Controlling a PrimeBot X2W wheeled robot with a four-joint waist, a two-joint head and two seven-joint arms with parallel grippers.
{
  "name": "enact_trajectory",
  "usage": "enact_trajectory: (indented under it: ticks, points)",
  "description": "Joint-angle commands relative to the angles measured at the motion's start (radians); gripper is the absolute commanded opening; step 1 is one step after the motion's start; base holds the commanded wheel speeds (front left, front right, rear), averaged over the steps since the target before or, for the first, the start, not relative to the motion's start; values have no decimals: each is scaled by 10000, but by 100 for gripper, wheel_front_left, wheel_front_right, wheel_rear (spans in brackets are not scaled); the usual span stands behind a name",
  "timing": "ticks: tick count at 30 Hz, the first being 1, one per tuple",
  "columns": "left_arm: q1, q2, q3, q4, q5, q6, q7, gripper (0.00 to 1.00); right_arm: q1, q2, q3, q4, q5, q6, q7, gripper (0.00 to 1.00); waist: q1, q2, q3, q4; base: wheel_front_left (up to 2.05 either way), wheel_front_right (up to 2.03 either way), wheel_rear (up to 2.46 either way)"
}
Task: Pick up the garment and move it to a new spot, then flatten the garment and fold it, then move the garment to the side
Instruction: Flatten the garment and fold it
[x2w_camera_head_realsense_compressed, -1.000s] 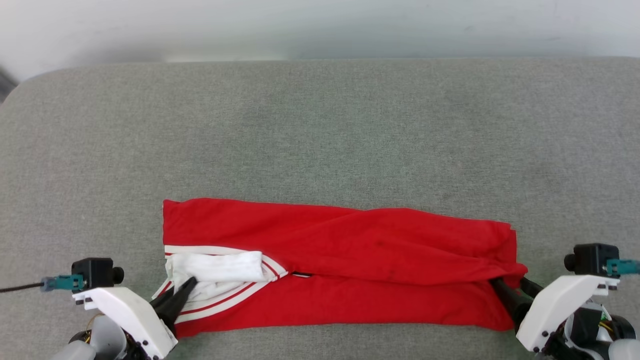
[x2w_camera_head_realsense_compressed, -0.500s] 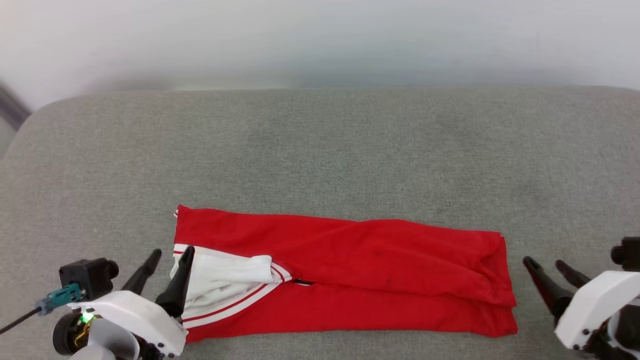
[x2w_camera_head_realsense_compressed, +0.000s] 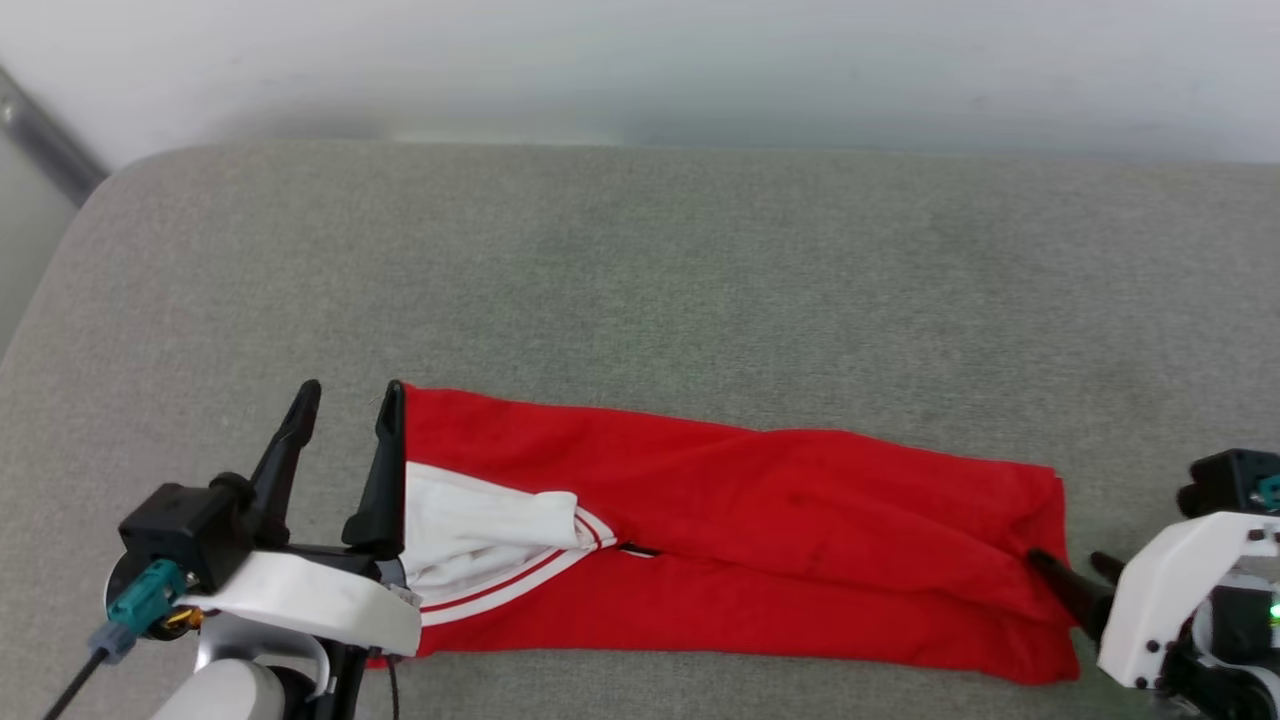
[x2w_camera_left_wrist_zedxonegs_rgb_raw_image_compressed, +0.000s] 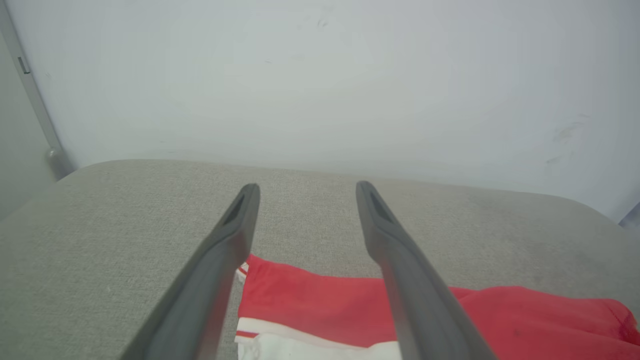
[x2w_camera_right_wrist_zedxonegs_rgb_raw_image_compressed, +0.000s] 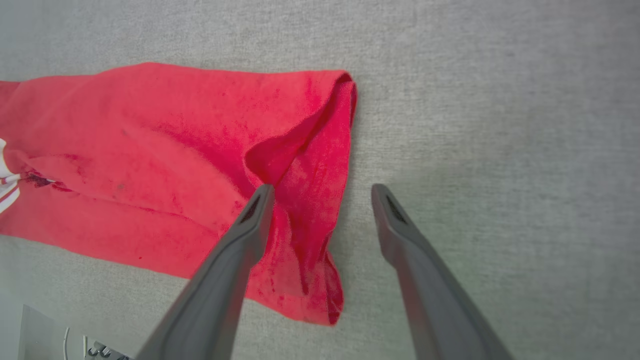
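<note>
Garment (x2w_camera_head_realsense_compressed: 760, 520), a long wrinkled red strip, lies on coarse grey upholstery (x2w_camera_head_realsense_compressed: 640, 280).

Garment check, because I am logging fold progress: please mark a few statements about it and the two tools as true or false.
1. The garment lies folded into a long band on the grey cushion. True.
2. The left tool is clamped on the white sleeve. False: its jaws stand open at the band's left end and grip nothing.
3. The right tool is open at the band's right end. True: in the right wrist view one finger is over the red cloth and the other over the cushion.
4. The lettering on the garment faces up. False: no lettering shows; plain red cloth and the sleeve with striped trim face up.
</note>
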Motion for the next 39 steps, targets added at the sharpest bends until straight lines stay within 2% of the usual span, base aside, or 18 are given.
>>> enact_trajectory:
  ticks: [1,11,12,13,14,22,28,35,39]
  points:
    - [133,-182,116,-154,318,-9,-54,100,-178,125,140,267,117,-4,58,100,-1,0,218,212,0,0,0]
    - [312,-580,377,-159,978,-342,-54,100,-363,380,950,2096,489,-2,187,100,-1,0,422,470,0,0,0]
    - [350,-594,377,-114,998,-357,-52,100,-367,378,999,2184,516,-2,141,45,-1,0,374,464,0,0,0]
    - [371,-618,387,-99,1018,-374,-53,100,-373,424,1063,2254,611,-2,147,28,-1,0,322,443,0,0,0]
    - [372,-635,400,-98,1031,-391,-53,100,-420,456,1106,2274,657,0,81,0,-1,0,280,419,0,0,0]
    - [647,-660,620,-86,1249,-407,-44,100,-810,39,1233,2184,775,-4,-415,0,-1,0,-205,228,0,0,0]
    - [1057,-453,589,-50,1471,-72,35,100,-489,-373,951,1802,803,-5,-728,0,-1,0,-697,-37,0,0,0]
    - [1363,-495,569,-54,1470,-38,10,100,93,-723,-731,1632,591,-5,-680,0,-1,0,-881,-180,0,0,0]
    - [1390,-480,572,-40,1508,-48,1,100,336,-663,-1682,1411,470,-4,-497,0,-1,0,-888,-203,0,0,0]
